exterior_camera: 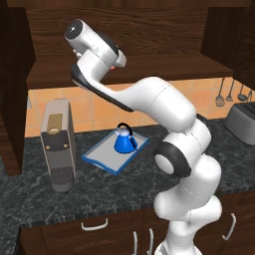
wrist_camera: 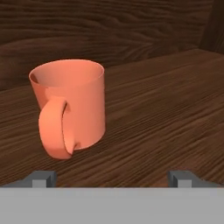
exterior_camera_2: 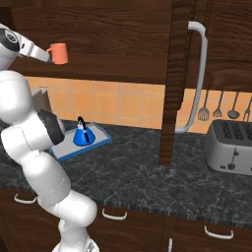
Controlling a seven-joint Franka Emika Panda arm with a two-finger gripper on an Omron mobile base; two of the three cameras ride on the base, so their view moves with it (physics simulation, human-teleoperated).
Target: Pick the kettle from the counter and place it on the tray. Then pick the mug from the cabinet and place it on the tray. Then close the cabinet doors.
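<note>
I logged the gripper (wrist_camera: 112, 177) up inside the cabinet (exterior_camera: 119, 30), level with its wooden shelf (wrist_camera: 166, 109). In the hand view the two finger tips (wrist_camera: 41, 178) stood far apart at the bottom edge, jaws spread wide, with nothing between them. The mug (wrist_camera: 70, 107) sat upright on the shelf just ahead of the fingers, toward the left tip, its handle turned to the camera. I saw no contact between fingers and mug.

From the right base view the mug (exterior_camera_2: 59, 53) showed just past the end of the arm, standing well back from the front edge of the shelf (the fingers themselves I could not make out there). In the left base view only a sliver of orange showed behind the wrist.

The kettle (exterior_camera: 124, 140) stood upright on the tray (exterior_camera: 102, 158), toward its far right corner, black handle arched over the top. The tray lay flat on the counter (exterior_camera: 99, 194), toward the back edge near the tiled wall, just right of a tall grey-brown appliance (exterior_camera: 59, 144).

One cabinet door (exterior_camera_2: 172, 78) stood open, edge-on in the right base view, its silver bar handle (exterior_camera_2: 197, 74) facing right. A toaster (exterior_camera_2: 229, 146) sat on the counter's right side, well apart from the tray, with utensils (exterior_camera_2: 219, 109) hanging on the wall behind it.
</note>
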